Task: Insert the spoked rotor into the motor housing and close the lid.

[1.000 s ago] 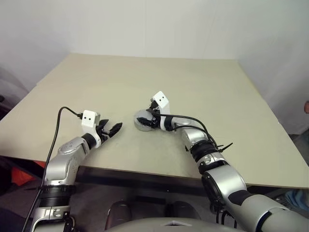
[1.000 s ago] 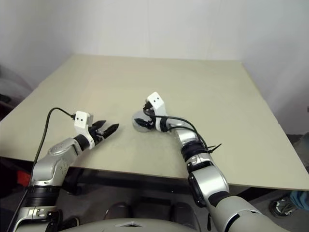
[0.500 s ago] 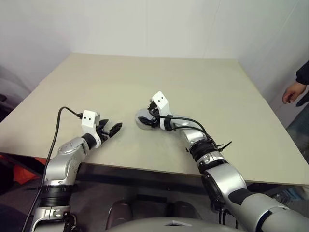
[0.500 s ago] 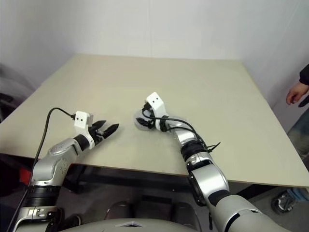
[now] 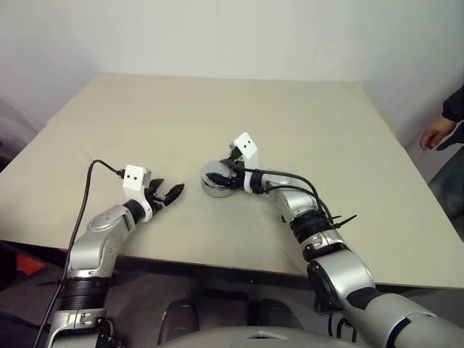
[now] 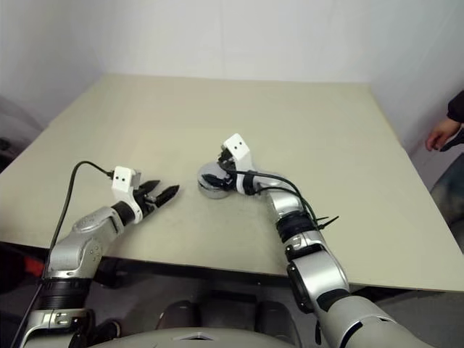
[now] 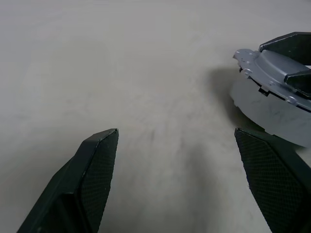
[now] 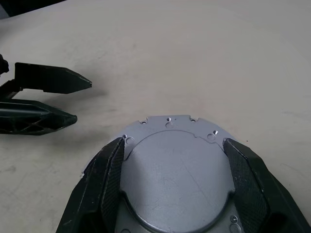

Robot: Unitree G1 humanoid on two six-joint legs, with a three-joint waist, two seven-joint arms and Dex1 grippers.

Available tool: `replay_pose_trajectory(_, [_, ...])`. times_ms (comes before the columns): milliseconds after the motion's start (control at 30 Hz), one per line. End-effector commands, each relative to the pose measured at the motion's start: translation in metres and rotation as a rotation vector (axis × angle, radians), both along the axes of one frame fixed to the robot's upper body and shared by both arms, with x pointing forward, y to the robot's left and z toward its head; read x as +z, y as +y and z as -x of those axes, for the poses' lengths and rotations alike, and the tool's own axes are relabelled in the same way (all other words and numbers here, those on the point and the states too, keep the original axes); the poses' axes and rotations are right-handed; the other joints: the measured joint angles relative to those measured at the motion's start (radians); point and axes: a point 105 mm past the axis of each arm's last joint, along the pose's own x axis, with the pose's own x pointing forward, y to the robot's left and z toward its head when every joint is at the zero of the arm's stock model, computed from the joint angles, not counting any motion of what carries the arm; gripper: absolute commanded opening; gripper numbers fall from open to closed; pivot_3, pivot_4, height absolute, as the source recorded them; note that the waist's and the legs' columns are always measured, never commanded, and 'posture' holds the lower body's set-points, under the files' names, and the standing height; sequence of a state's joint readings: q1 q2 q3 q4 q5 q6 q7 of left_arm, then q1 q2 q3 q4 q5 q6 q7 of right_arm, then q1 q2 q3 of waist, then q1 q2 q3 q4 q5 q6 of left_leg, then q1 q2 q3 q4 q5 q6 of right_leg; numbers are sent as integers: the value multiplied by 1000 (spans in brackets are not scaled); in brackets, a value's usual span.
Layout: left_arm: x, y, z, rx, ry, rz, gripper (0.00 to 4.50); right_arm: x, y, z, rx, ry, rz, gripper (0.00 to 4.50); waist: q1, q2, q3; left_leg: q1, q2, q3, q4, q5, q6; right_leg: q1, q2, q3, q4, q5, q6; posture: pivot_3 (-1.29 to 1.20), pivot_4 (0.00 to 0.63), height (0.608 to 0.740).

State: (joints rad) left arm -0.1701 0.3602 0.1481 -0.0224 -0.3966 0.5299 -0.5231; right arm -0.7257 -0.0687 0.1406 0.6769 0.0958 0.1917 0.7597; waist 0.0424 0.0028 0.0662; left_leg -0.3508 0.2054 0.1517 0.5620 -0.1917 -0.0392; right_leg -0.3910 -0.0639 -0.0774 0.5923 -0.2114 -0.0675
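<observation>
Left gripper: near left on table, jaws spread, empty, tips pointing right toward assembly. Just right and slightly farther: right gripper, fingers spread wide, flanking lid at both sides; you hold lid flat, facing up, over motor housing. Whether seated, cannot tell. Right arm is yours for next move; press straight down

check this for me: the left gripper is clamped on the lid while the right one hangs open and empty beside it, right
Not quite: the sides are swapped. The right gripper has its fingers either side of the lid, as the right wrist view shows. The left gripper hangs open and empty beside it, apart from the lid, as the left eye view shows.
</observation>
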Motion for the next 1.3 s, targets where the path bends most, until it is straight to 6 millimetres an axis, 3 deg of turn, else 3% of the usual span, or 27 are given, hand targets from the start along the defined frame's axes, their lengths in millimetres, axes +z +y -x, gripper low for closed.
replay_pose_trajectory(33, [14, 1, -2, -3, -54, -1, 4042, -10, -11, -3, -49, 22, 36, 3150, 2, 0, 0, 1, 0, 1, 0, -1, 1, 0, 0, 0, 0, 0, 0, 0, 0, 740])
replay_pose_trajectory(433, [13, 0, -3, -8, -52, 0, 4042, 7, -4, 16, 75, 78, -87, 3150, 7, 0, 0, 5, 0, 0, 2, 0, 1, 4, 0, 0, 0, 1, -2, 0, 0, 740])
replay_pose_trajectory(800, [13, 1, -3, -5, -53, -3, 4042, -20, -12, 9, 1, 3, 116, 3150, 8, 0, 0, 4, 0, 1, 3, 0, -1, 5, 0, 0, 0, 1, -2, 0, 0, 740])
replay_pose_trajectory(1300, [13, 1, -2, -8, -53, -3, 4042, -21, -9, 5, -18, 16, 102, 3150, 11, 0, 0, 12, 0, 0, 5, 0, 0, 16, 0, 0, 0, 1, -1, 0, 0, 740])
